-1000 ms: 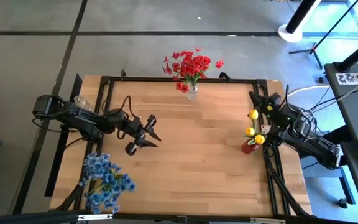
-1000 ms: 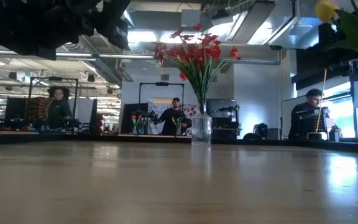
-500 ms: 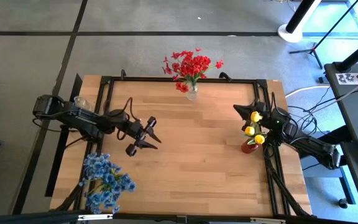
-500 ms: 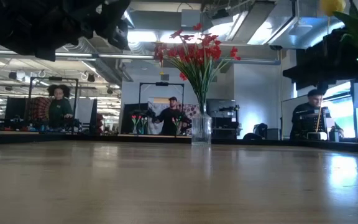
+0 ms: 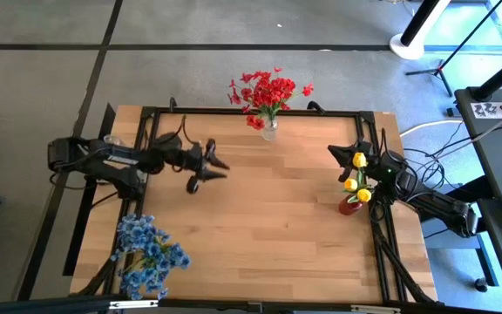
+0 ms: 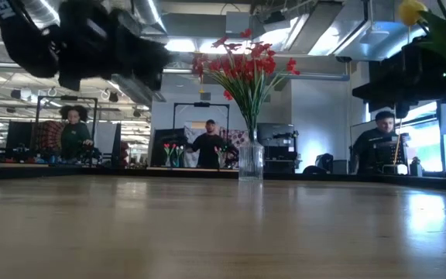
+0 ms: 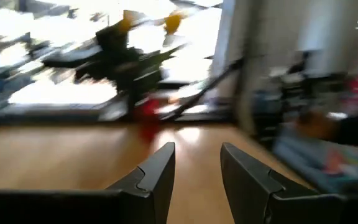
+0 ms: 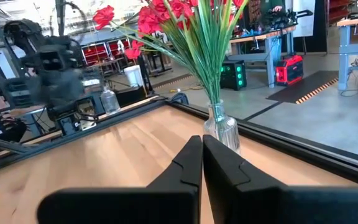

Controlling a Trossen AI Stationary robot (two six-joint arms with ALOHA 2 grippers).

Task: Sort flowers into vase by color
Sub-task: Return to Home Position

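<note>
Red blooms (image 5: 267, 92) stand in a clear glass vase (image 5: 269, 131) at the middle of the table's far edge; the right wrist view also shows the vase (image 8: 221, 127). Yellow buds (image 5: 356, 179) stand in a small red vase (image 5: 349, 207) near the right edge. Blue blooms (image 5: 149, 251) stand at the near left corner, their base hidden. My left gripper (image 5: 209, 170) hovers open and empty over the left half of the table (image 7: 197, 165). My right gripper (image 5: 331, 151) is shut and empty beside the yellow buds and points at the red bunch (image 8: 202, 155).
A black frame (image 5: 234, 112) runs along the table's edges. Bare wood (image 5: 268, 218) lies between the two arms. Beyond the far edge, people (image 6: 210, 147) stand at other benches in the room. Cables (image 5: 434, 153) hang off the right side.
My left gripper has swung toward the table's far edge, staying open and level above the wood. My right gripper moved a little toward the table's left, past the yellow buds, then held still. The flowers have not moved.
</note>
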